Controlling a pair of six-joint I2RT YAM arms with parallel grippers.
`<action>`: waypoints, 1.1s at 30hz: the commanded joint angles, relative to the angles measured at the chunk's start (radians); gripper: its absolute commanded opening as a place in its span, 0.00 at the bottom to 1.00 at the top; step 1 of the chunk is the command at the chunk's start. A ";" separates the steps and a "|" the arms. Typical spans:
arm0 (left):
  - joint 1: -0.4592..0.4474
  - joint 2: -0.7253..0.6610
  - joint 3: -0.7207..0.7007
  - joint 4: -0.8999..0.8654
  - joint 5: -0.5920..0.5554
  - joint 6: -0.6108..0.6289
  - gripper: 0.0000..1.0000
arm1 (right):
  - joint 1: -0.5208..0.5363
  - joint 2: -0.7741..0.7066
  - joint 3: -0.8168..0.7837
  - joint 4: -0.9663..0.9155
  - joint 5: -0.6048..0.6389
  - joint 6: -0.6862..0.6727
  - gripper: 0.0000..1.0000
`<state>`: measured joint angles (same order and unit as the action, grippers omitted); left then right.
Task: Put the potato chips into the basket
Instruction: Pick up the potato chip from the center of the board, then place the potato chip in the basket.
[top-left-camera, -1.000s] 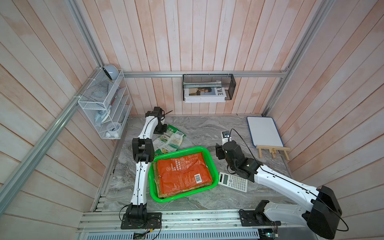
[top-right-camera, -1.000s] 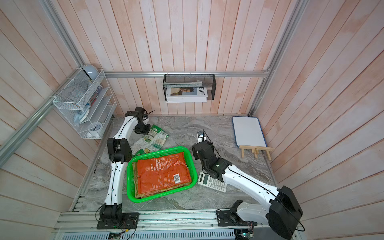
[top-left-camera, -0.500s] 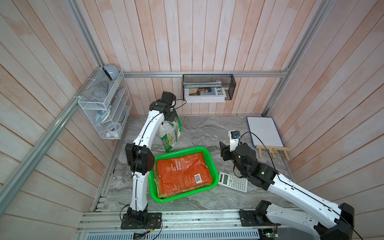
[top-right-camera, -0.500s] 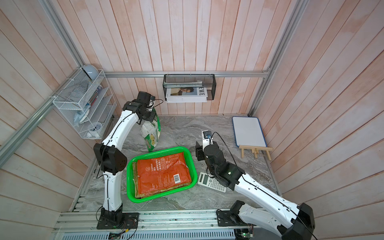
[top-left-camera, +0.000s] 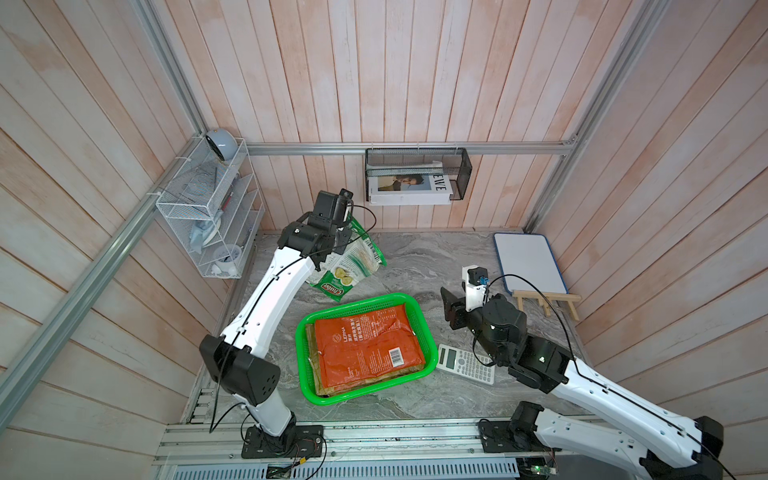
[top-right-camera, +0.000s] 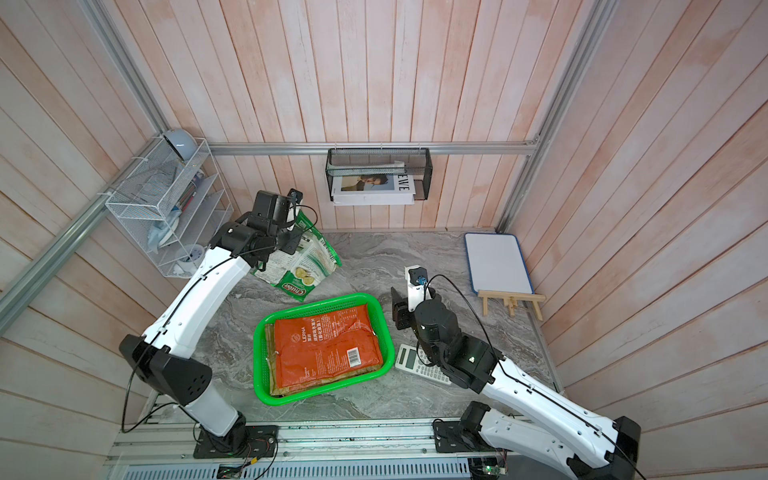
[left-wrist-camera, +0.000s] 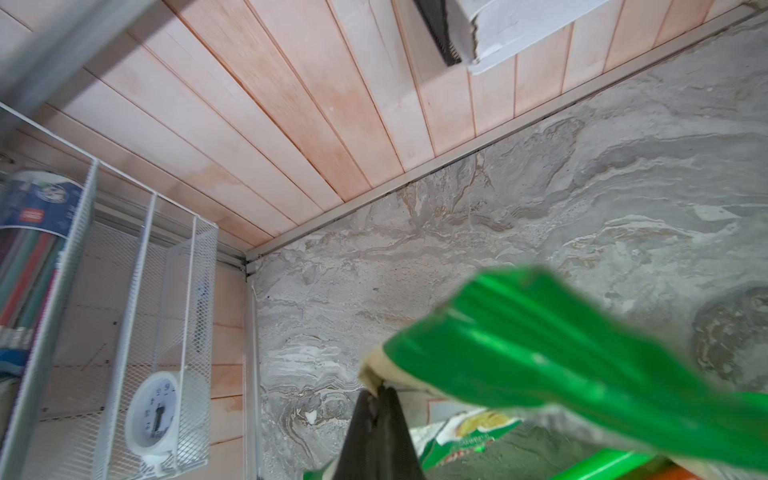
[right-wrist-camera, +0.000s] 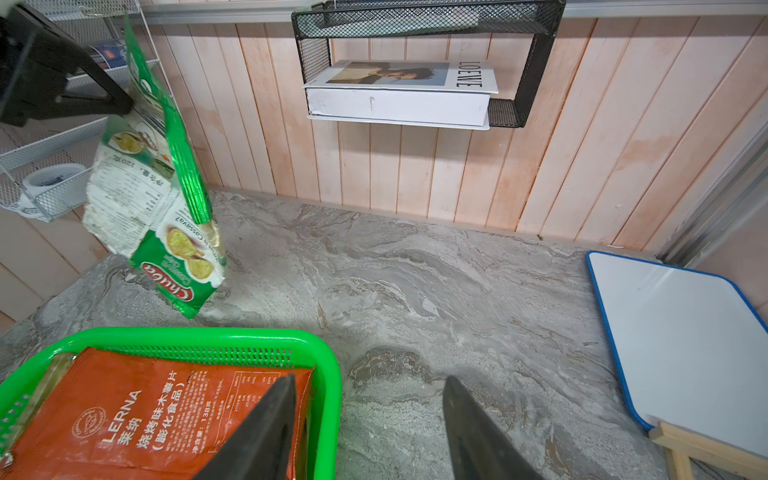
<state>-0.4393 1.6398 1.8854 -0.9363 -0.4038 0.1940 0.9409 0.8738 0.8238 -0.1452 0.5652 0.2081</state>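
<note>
Pinching the top seam of the flat, crinkly white-and-green "Chuba" chip bag (right-wrist-camera: 153, 199), the left gripper (left-wrist-camera: 380, 392) has its jaws clamped tight on the foil. The bag dangles straight below it and appears clear of the grey marbled tabletop (right-wrist-camera: 436, 270). An edge grip probably suits a limp, flat packet: gravity pulls it long and thin, so it can be lowered in end first.

The bright green perforated plastic basket (top-left-camera: 301, 361) sits lower than this gripper and off to one side, toward the arm's own base, so the bag is not yet over it. Inside, a flat orange-red foil chip bag (top-left-camera: 365, 349) lies face up on top of tan bag edges that peek out along one side. The stack nearly fills the floor, so the hanging bag would likely have to land flat on top.

The right gripper (right-wrist-camera: 370, 380) holds nothing, its jaws partly spread. It hovers just beside the basket's rim on the side away from the left gripper, seemingly parked clear of the drop path. A white keypad calculator (top-left-camera: 465, 365) lies on the table under that arm, apart from the chips.
</note>
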 joint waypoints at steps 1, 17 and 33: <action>-0.046 -0.120 -0.031 0.018 -0.130 0.022 0.00 | 0.022 -0.018 -0.004 -0.009 0.031 -0.009 0.60; -0.432 -0.519 -0.302 -0.235 -0.217 -0.037 0.00 | 0.110 -0.074 -0.014 -0.053 0.065 0.007 0.58; -0.454 -0.553 -0.567 -0.122 0.007 0.185 0.00 | 0.136 -0.097 -0.026 -0.084 0.077 0.066 0.58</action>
<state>-0.8894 1.0767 1.3441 -1.1645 -0.4465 0.2928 1.0695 0.7971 0.8005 -0.2028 0.6098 0.2611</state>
